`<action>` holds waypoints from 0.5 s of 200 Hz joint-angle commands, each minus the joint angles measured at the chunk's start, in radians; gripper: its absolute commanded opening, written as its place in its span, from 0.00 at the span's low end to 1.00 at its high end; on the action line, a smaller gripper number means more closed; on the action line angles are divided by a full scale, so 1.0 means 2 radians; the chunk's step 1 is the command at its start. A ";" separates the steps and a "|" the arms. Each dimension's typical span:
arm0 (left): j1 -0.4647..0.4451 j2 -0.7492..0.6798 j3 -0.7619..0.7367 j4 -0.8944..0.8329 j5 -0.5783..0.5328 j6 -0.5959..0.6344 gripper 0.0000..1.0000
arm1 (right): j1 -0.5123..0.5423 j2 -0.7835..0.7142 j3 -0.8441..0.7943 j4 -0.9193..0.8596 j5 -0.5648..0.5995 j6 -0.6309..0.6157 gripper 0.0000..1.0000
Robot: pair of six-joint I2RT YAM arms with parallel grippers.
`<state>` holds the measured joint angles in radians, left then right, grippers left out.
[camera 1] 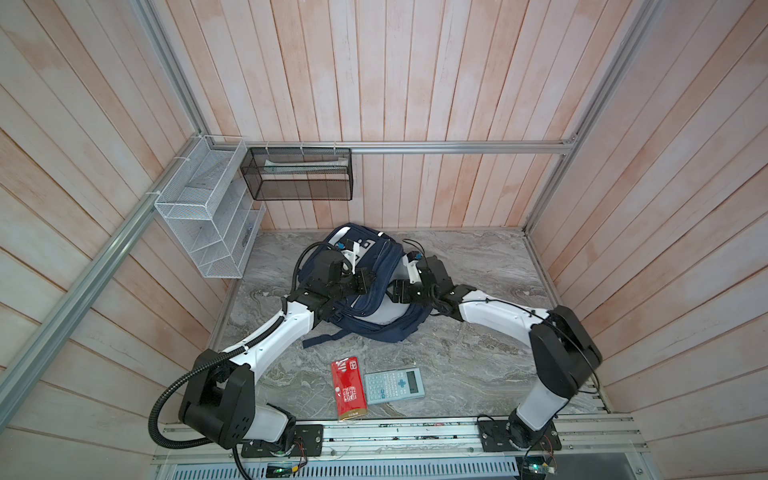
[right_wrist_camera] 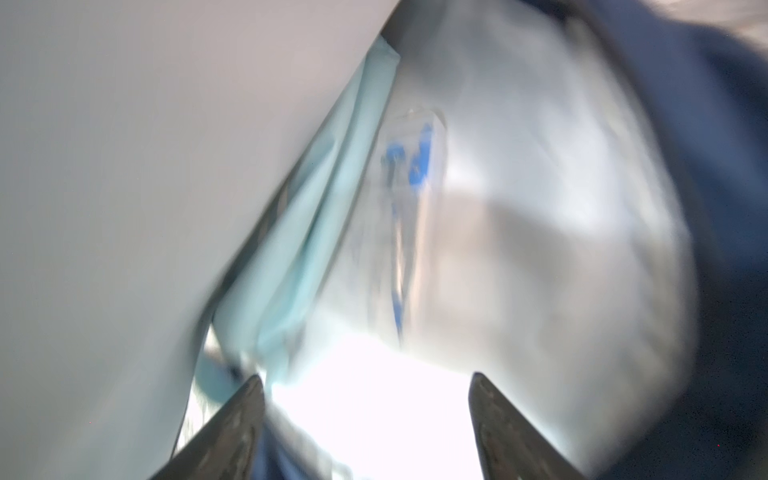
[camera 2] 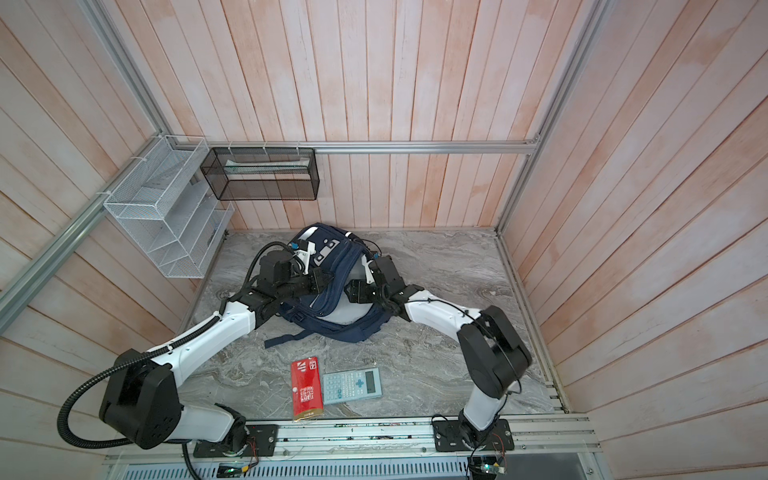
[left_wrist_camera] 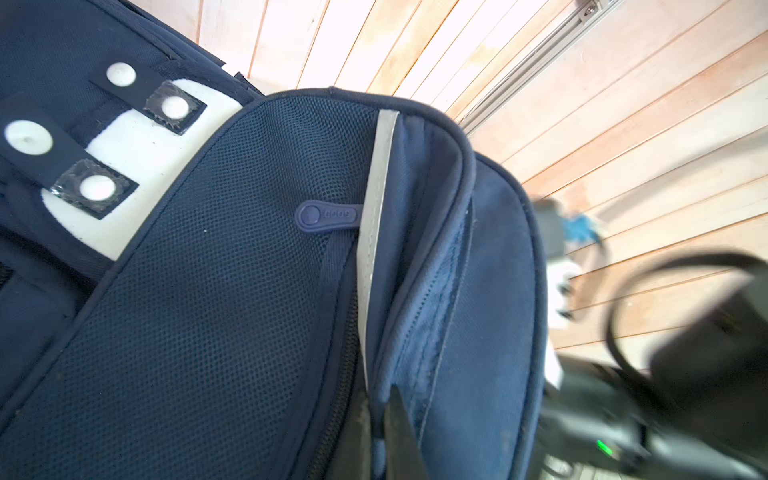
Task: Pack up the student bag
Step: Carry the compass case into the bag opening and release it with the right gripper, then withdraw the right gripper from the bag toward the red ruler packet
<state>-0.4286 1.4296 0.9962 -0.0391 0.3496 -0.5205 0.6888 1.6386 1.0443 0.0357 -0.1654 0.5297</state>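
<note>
The bag (camera 1: 380, 266) is lying at the back of the table (camera 1: 478, 332) with its mouth open. I am pinching its rim with the left gripper (left_wrist_camera: 380, 399), clamped tight, to hold the opening wide. The right gripper (right_wrist_camera: 368, 395) is sitting inside the mouth, jaws apart and empty. I am planning to back it straight out, clear of the lining. Then I should fetch the calculator (camera 1: 394, 385) or the red packet (camera 1: 348, 388).

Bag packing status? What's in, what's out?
Done: a light-blue item and a clear packet with blue print look to be inside the student bag, though the view is blurred. In hand: the left gripper is shut on the bag's opening edge; the right gripper is at the mouth, open and empty. Left: red packet and calculator on the table; bag unzipped.
</note>
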 commanded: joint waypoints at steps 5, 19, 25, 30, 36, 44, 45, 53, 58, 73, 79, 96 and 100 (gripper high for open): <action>0.001 0.006 -0.013 0.020 -0.005 -0.008 0.00 | 0.045 -0.073 -0.061 -0.065 0.083 -0.027 0.82; 0.001 0.008 -0.017 0.024 -0.008 -0.010 0.00 | 0.090 -0.099 -0.083 -0.098 0.123 -0.017 0.88; 0.001 0.009 -0.019 0.026 -0.009 -0.011 0.00 | 0.109 -0.104 -0.087 -0.105 0.128 -0.011 0.89; 0.001 0.009 -0.021 0.028 -0.009 -0.012 0.00 | 0.130 -0.105 -0.090 -0.105 0.129 -0.003 0.90; 0.001 0.011 -0.022 0.029 -0.009 -0.014 0.00 | 0.152 -0.105 -0.093 -0.103 0.130 0.003 0.90; 0.001 0.013 -0.023 0.030 -0.007 -0.014 0.00 | 0.178 -0.101 -0.092 -0.097 0.128 0.010 0.90; 0.001 0.012 -0.023 0.030 -0.006 -0.015 0.00 | 0.181 -0.100 -0.091 -0.096 0.127 0.011 0.90; 0.001 0.016 -0.022 0.026 -0.005 -0.017 0.00 | 0.202 -0.091 -0.090 -0.079 0.117 0.015 0.90; 0.001 0.017 -0.021 0.021 -0.008 -0.018 0.00 | 0.209 -0.084 -0.090 -0.066 0.106 0.019 0.90; 0.001 0.019 -0.025 0.009 -0.020 -0.023 0.08 | 0.223 -0.057 -0.086 -0.032 0.083 0.033 0.88; 0.001 0.018 -0.028 0.005 -0.024 -0.024 0.09 | 0.228 -0.045 -0.083 -0.023 0.080 0.035 0.87; 0.001 0.010 -0.039 -0.007 -0.037 -0.021 0.16 | 0.238 -0.016 -0.072 -0.004 0.073 0.037 0.84; 0.002 0.007 -0.041 -0.010 -0.039 -0.020 0.20 | 0.238 -0.010 -0.071 0.001 0.070 0.039 0.84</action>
<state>-0.4339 1.4483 0.9565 -0.0002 0.3531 -0.5526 1.1496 1.5471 0.8753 -0.0357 -0.0013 0.5728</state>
